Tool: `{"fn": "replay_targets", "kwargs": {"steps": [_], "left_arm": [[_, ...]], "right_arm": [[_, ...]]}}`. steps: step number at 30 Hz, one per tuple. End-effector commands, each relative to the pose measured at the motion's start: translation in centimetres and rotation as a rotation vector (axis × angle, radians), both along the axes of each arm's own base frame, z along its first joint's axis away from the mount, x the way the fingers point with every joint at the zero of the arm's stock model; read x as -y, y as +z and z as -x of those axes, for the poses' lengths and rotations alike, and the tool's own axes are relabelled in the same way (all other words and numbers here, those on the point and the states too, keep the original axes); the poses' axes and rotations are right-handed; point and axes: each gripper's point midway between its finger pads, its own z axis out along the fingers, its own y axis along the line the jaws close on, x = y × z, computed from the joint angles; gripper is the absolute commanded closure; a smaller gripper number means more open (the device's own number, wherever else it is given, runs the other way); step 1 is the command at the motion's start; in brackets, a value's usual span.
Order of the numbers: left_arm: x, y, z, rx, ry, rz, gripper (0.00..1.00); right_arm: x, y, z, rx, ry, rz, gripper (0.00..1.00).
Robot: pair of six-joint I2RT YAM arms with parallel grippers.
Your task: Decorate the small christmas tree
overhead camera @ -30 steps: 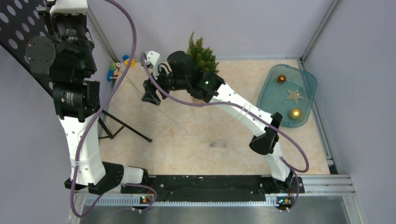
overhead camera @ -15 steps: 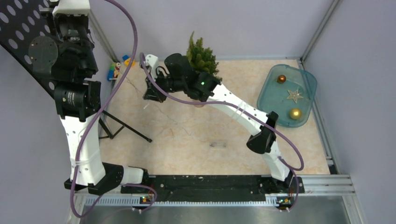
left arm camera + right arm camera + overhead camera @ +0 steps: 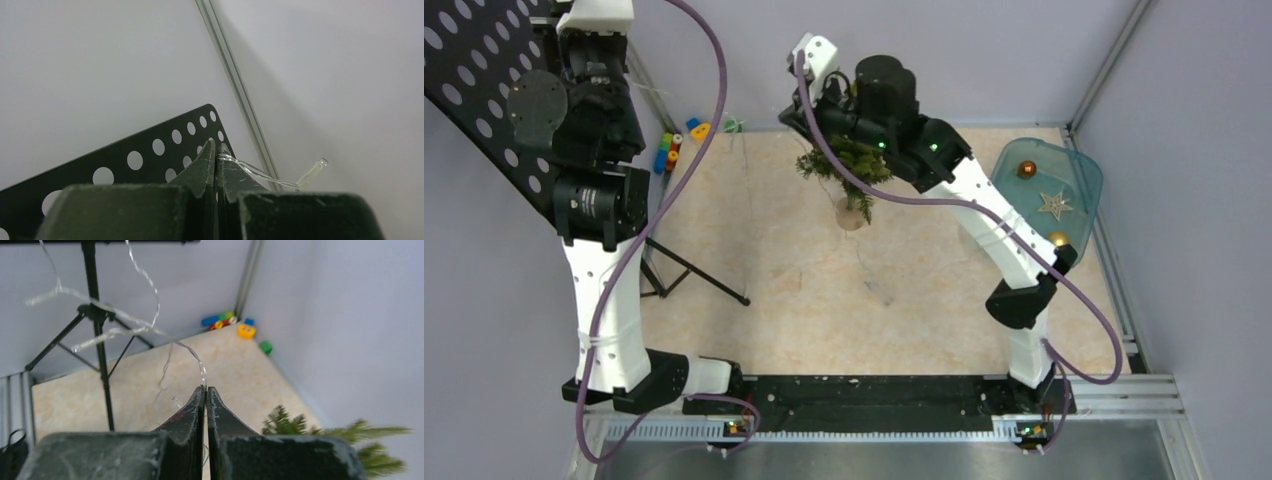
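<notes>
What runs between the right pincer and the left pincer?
A thin clear wire: the right wrist view shows it leading up from the shut right pincer; the left wrist view shows its end pinched in the left pincer.

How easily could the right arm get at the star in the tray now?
Probably not at once: the right gripper is shut on a clear wire near the small christmas tree. Yet the star lies uncovered in the tray.

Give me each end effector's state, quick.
Left end effector: closed, pinching a clear wire.
Right end effector: closed, pinching a clear wire.
</notes>
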Motion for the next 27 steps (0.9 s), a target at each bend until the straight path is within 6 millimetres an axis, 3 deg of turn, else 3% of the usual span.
{"fn": "replay_targets", "kwargs": {"steps": [1,10,19,27], "left_arm": [[-0.8,1.1,1.0,0.061,0.045,0.002,1.0],[-1.0,-0.1,-0.1,0.034,0.089,-0.025,1.0],[-1.3,-1.0,-1.2,0.018,0.14,-0.061,1.0],[-1.5,-2.1,-2.8,0.004,0.197,-0.109,1.0]], "right_arm": [[2.9,8.6,-0.6,0.261,-0.095,-0.133,1.0],[4.1,12.3,-3.0,0.498,-0.225,-0.159,1.0],[4.0,12.8,-6.9,0.648,-0.337,-0.165,1.0],[6.6,13.6,-10.2,0.631,-0.397,-0.243,1.0]]}}
